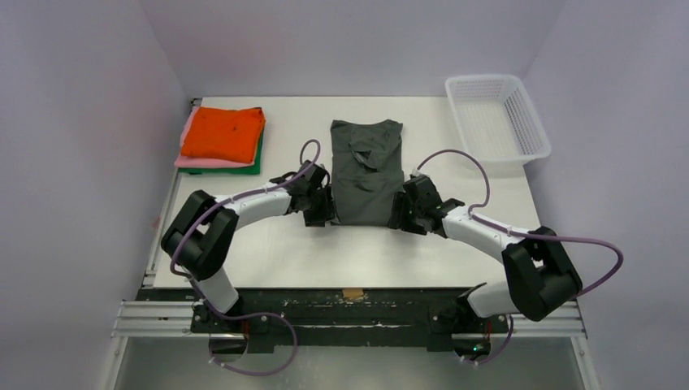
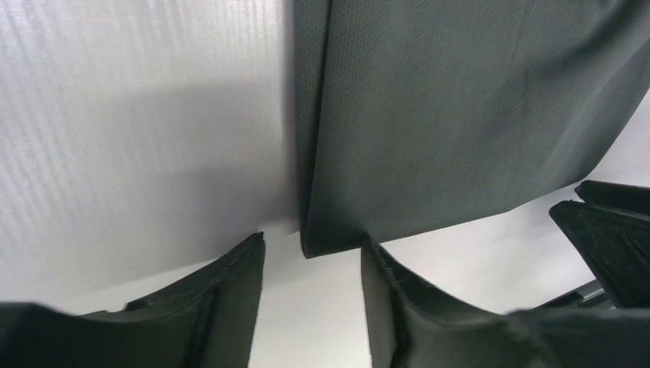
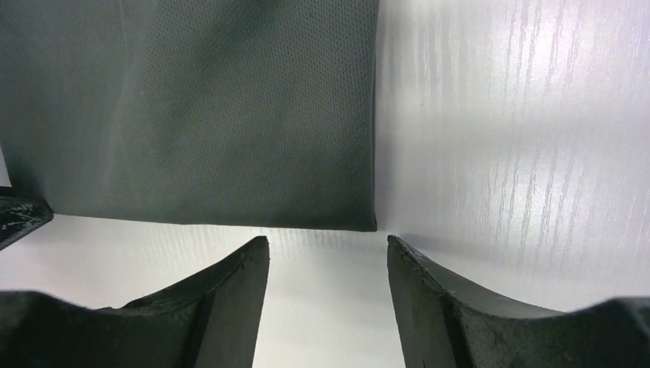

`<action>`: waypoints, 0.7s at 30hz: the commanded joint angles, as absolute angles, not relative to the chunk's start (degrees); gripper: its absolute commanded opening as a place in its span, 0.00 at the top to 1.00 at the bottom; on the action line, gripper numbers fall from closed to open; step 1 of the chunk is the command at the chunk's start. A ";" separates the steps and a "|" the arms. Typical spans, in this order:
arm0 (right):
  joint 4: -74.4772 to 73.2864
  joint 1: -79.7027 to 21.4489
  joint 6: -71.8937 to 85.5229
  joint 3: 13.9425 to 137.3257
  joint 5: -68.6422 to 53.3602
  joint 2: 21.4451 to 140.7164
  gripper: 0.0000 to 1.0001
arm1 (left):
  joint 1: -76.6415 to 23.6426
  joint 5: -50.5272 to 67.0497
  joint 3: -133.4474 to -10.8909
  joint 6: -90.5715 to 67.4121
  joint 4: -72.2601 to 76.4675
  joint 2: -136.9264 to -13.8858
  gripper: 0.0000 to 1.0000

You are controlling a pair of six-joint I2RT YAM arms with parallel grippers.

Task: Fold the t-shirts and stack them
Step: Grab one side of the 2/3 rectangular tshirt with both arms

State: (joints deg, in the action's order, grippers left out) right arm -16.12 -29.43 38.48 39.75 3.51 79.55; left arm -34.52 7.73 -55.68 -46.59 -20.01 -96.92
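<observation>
A dark grey t-shirt [image 1: 367, 171] lies flat mid-table, folded lengthwise into a narrow strip with its collar at the far end. My left gripper [image 1: 321, 213] sits low at the strip's near left corner and my right gripper [image 1: 404, 215] at its near right corner. In the left wrist view the jaws [image 2: 313, 244] stand open, the grey t-shirt [image 2: 460, 115] corner just ahead of the gap. In the right wrist view the jaws [image 3: 328, 239] stand open too, the grey t-shirt [image 3: 199, 115] hem slightly beyond the tips. Folded orange, pink and green t-shirts [image 1: 223, 138] are stacked at the far left.
A white mesh basket [image 1: 496, 118] stands at the far right corner, partly over the table's edge. White walls close in the table on three sides. Bare tabletop [image 1: 357, 260] lies between the shirt's near hem and the arm bases.
</observation>
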 commanded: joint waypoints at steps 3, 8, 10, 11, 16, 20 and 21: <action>-10.68 -28.89 40.17 39.39 2.02 82.12 0.52 | -36.83 8.46 -58.25 -46.97 -18.61 -101.40 0.73; -10.19 -28.92 39.31 38.77 1.15 83.88 0.76 | -37.53 6.99 -58.35 -47.63 -19.86 -102.41 1.00; -10.79 -28.92 38.90 38.63 1.94 83.46 0.90 | -37.53 6.61 -58.07 -47.52 -20.47 -101.89 1.00; -11.44 -28.92 38.66 38.45 2.71 82.90 0.96 | -37.53 6.72 -57.54 -47.40 -20.10 -101.08 1.00; -17.37 -29.35 34.82 37.46 1.65 76.20 1.00 | -38.95 7.38 -53.31 -47.58 -19.38 -94.42 1.00; -25.58 -32.17 33.85 33.77 -4.66 64.25 1.00 | -43.46 7.26 -45.17 -49.51 -19.44 -82.49 1.00; -27.58 -33.32 34.39 32.70 -5.75 60.69 1.00 | -44.96 6.60 -43.10 -50.38 -20.06 -78.71 1.00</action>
